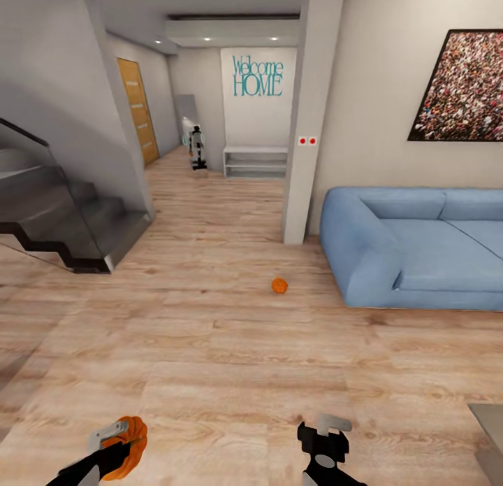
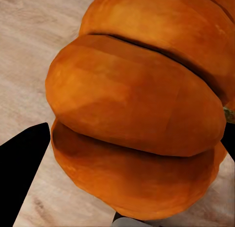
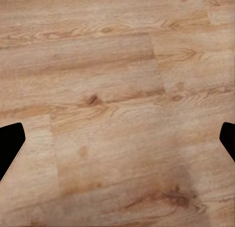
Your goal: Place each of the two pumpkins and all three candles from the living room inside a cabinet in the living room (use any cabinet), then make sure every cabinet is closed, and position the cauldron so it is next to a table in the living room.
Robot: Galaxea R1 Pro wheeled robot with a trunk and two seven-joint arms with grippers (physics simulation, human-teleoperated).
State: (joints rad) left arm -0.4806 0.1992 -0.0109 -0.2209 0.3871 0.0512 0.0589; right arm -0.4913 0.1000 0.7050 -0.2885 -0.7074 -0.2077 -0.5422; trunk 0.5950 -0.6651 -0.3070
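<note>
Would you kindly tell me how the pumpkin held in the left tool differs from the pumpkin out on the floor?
The held pumpkin is gripped by the left tool above the floor; the floor pumpkin rests on the wooden boards, untouched. The held pumpkin is close to the robot; the floor pumpkin lies farther ahead, near the blue sofa. Both are bright orange; the held one's ribs are plain in the left wrist view.

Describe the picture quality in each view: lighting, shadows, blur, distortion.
Head view: even, soft light, wide-angle lean in the pillar, faint shadow under the floor pumpkin. Left wrist view: the held pumpkin sits very close, soft-edged, its grooves shaded. Right wrist view: wooden floor evenly lit, slightly blurred, no glare.
</note>
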